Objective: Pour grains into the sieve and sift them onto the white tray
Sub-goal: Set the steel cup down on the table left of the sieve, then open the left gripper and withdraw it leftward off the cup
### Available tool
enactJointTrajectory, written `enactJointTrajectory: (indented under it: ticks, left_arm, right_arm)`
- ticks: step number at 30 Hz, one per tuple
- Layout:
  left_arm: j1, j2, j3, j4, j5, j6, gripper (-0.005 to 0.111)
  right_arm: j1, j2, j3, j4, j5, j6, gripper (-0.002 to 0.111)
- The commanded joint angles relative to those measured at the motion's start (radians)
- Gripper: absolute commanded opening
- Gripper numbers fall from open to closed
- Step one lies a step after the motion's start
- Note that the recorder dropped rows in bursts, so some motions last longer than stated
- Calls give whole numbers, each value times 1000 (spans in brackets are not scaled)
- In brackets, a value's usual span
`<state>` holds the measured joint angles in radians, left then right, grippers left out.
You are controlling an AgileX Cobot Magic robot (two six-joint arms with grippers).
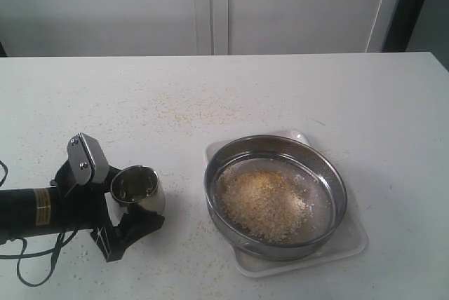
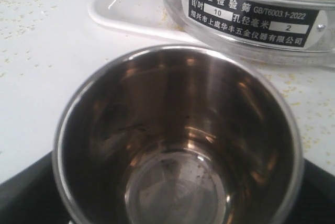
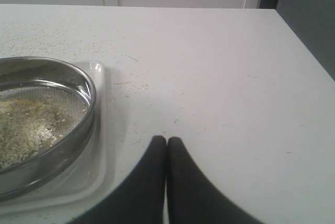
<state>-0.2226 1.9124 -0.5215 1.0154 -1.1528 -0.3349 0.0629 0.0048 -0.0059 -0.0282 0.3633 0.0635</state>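
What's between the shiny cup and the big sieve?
Only white table sprinkled with crumbs, then the tray's rim right by the sieve. The exterior and left wrist views both show it.

Laboratory bench (labelled test sieve (image 2: 251,20), white table (image 1: 210,90)).

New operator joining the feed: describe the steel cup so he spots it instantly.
On the white table, look left of the white tray carrying the wide sieve. The cup stands between the left end effector's fingers. It is small, deep and empty, whereas the sieve is broad, shallow and holds the grains.
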Motion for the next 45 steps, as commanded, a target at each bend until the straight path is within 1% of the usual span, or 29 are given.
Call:
enactJointTrajectory:
  ticks: [1,6,11,12,15,19,33,45]
  left_arm:
    - [1,-3,0,2,-5,-1,89]
    - [1,-3,0,2,-5,-1,90]
    - [1,-3,0,4,-5,-1,105]
    - [1,-3,0,4,-5,-1,106]
    - [1,-3,0,17,-17,-1,105]
    - [1,-5,0,19,-68,-1,105]
    - [1,-14,0,19,-68,21,105]
    - [1,-128,0,19,-65,-9,105]
  right_arm:
    - [-3,-5,6,-2,-14,1,0]
    - [-3,-5,6,-2,-14,1,0]
    - [-3,-5,6,-2,-14,1,0]
    - [-3,-5,6,-2,-14,1,0]
    - [-3,-5,6,-2,-14,1,0]
    - [-3,-5,6,-2,-14,1,0]
    - [-3,-5,6,-2,-14,1,0]
    - [-3,-5,6,-2,-14,1,0]
